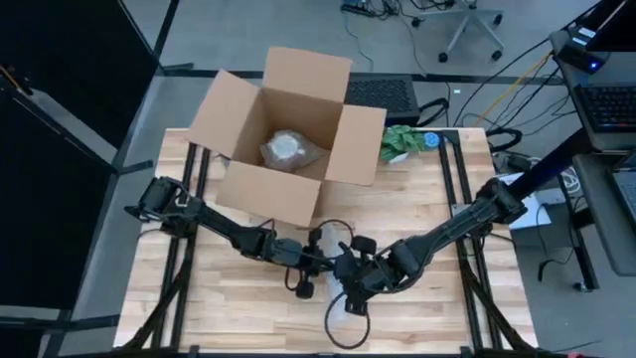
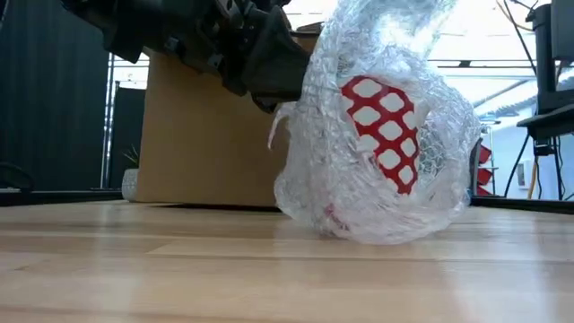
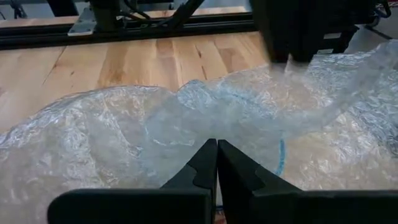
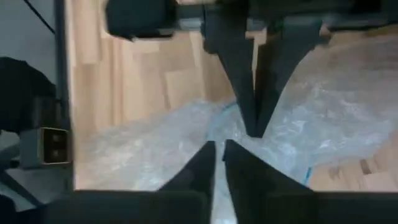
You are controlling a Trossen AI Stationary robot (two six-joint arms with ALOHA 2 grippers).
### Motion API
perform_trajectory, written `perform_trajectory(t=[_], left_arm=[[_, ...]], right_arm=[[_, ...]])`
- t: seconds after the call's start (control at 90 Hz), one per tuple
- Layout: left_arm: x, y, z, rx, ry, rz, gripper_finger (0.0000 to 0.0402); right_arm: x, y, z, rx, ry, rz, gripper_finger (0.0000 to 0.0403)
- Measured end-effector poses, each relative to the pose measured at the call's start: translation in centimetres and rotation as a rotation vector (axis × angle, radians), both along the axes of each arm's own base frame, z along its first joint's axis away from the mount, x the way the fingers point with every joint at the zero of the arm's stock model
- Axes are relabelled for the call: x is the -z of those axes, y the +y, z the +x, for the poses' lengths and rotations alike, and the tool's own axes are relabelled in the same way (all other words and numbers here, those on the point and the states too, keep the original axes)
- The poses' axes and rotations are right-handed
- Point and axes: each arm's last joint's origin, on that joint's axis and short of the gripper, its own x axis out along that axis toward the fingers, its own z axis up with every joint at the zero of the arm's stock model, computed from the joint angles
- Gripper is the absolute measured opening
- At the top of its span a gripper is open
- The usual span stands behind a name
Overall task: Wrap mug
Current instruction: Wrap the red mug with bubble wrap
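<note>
Red-and-white lattice mug [image 2: 381, 135] swathed in crinkled clear bubble wrap [image 2: 359, 193] on pale wood table [image 2: 179, 269]; left gripper [image 3: 217, 146] and right gripper [image 4: 219, 146] each pinched on wrap.

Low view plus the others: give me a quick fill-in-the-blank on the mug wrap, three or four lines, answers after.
1. The mug has a red and ____ pattern.
2. The mug is covered in bubble ____.
3. Behind it stands an open cardboard ____.
4. The left gripper and right gripper both pinch the wrap with fingers ____.

Missing words: white; wrap; box; shut
</note>
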Motion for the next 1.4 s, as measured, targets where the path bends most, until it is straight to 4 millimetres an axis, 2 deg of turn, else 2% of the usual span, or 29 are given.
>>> perform_trajectory(t=[0.111, 0.256, 0.456, 0.589, 0.733, 0.911, 1.144, 1.267, 1.4], left_arm=[[0.0, 0.0, 0.0, 0.001, 0.0, 0.0, 0.0], [0.0, 0.0, 0.0, 0.003, -0.001, -0.002, 0.0], [0.0, 0.0, 0.0, 0.002, -0.001, -0.002, 0.0], [0.0, 0.0, 0.0, 0.003, 0.0, -0.001, 0.0], [0.0, 0.0, 0.0, 0.003, -0.002, -0.003, 0.0], [0.0, 0.0, 0.0, 0.004, 0.0, -0.002, 0.0], [0.0, 0.0, 0.0, 0.01, 0.001, -0.008, 0.0], [0.0, 0.0, 0.0, 0.007, 0.005, -0.025, 0.0], [0.0, 0.0, 0.0, 0.01, 0.006, -0.03, 0.0]], right_arm=[[2.2, -1.1, -0.1, 0.054, 0.064, -0.017, 0.0015], [5.0, -2.8, 0.2, 0.119, 0.056, 0.0, 0.0003], [7.4, -4.6, 0.9, 0.111, -0.007, 0.15, 0.0], [7.9, -5.1, 1.0, 0.106, 0.0, 0.187, 0.0], [5.8, -5.0, 0.6, 0.076, 0.029, 0.201, 0.0], [0.9, -4.9, -0.6, 0.059, 0.043, 0.193, 0.0], [-3.6, -4.3, -3.1, 0.092, 0.03, 0.254, 0.0003], [-3.7, -4.6, -5.0, 0.189, 0.135, 0.221, 0.0035], [-2.8, -4.8, -5.2, 0.301, 0.133, 0.158, 0.0101]])
